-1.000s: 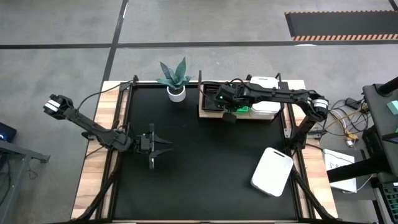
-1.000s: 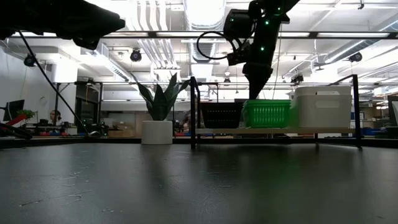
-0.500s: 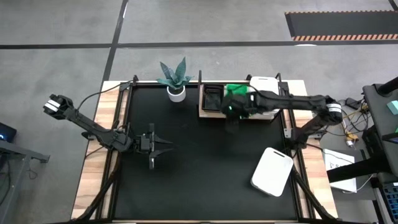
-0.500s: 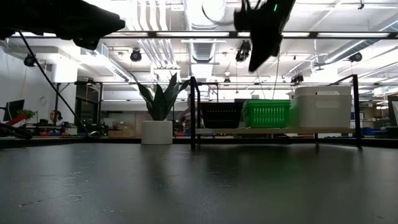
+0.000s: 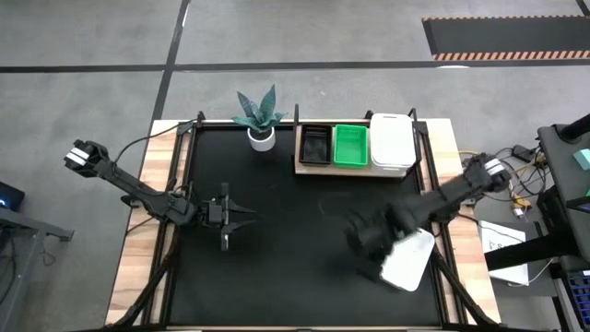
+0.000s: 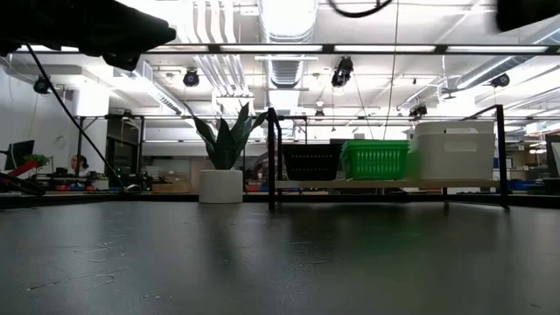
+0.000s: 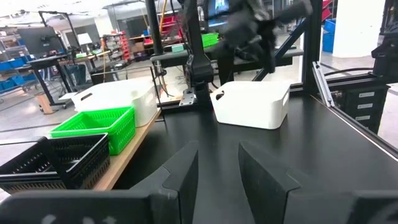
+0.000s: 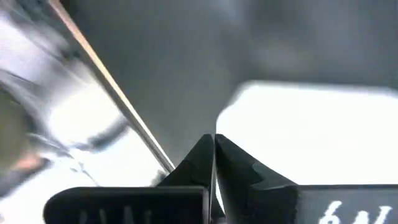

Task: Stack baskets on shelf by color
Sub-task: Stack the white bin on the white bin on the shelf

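**On the shelf, three colours in a row — one white basket out on the surface**

At the upper middle of the high view, the shelf (image 5: 355, 171) carries its baskets side by side: the black basket (image 5: 315, 146) on the left, the green basket (image 5: 350, 145) in the centre, the white basket (image 5: 392, 142) on the right. The low view shows the same row, black (image 6: 313, 162), green (image 6: 374, 159), white (image 6: 453, 150), all sitting level on the board (image 6: 385, 184).

Down at the lower right of the high view, a lone white basket (image 5: 407, 257) lies tilted on the black surface (image 5: 277, 267), well apart from the shelf. The right pincer (image 5: 369, 238) hangs blurred just at that basket's left edge; its own wrist view shows the fingers (image 8: 214, 163) clenched tight together, nothing between them, with the white basket (image 8: 311, 130) just beyond.

Over at centre left, the left pincer (image 5: 241, 216) hangs above the surface, fingers parted and grasping nothing; its fingers (image 7: 186, 180) stand apart in the wrist view.

A potted plant (image 5: 259, 118) stands just left of the shelf.
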